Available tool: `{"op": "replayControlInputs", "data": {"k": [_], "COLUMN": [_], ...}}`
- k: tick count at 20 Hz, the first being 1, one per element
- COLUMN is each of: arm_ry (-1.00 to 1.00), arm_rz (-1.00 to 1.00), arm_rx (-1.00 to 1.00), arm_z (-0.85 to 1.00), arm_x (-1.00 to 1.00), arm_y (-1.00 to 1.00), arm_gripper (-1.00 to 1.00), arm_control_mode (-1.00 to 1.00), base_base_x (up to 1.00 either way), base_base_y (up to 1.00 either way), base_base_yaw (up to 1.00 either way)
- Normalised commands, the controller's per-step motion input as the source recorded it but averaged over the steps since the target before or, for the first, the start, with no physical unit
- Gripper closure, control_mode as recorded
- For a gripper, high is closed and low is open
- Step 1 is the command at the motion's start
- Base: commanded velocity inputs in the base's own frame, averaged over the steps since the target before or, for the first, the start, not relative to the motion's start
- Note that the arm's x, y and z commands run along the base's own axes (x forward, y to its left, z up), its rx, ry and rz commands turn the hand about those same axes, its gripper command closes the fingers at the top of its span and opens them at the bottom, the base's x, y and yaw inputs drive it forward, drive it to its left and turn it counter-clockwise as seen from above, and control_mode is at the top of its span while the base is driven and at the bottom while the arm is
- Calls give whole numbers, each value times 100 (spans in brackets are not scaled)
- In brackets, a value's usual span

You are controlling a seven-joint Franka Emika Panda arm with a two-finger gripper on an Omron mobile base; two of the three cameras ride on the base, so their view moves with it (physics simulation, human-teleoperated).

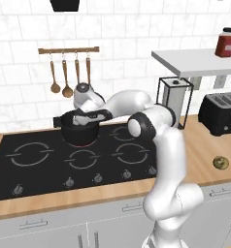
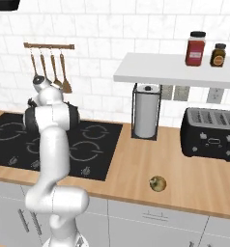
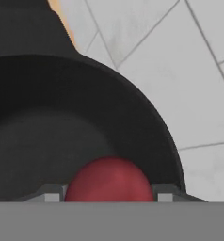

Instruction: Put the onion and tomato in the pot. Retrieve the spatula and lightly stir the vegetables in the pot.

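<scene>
Tool over the black pot on the hob, hand view close on red tomato between the fingertips above the pot's dark inside, apparently gripped, onion on bench near toaster.

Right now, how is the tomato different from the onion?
The tomato is red; the onion is yellowish-brown. The tomato sits between the gripper's fingers over the black pot; the onion lies alone on the wooden counter, far from the pot. Both are small and round.
</scene>
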Motion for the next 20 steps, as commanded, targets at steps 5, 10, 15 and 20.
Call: {"op": "replayControlInputs", "data": {"k": [5, 10, 15, 20], "arm_ry": [3, 1, -1, -9], "arm_rz": [0, 0, 0, 0], "arm_rx": [0, 0, 0, 0], "arm_z": [-28, -13, 7, 45], "arm_x": [47, 25, -15, -62], "arm_y": [14, 2, -18, -27], "arm_gripper": [-100, -100, -100, -100], "arm_control_mode": [-100, -100, -100, -100], "base_base_x": [0, 0, 0, 0], "base_base_y": [0, 0, 0, 0], "base_base_yaw": [0, 0, 0, 0]}}
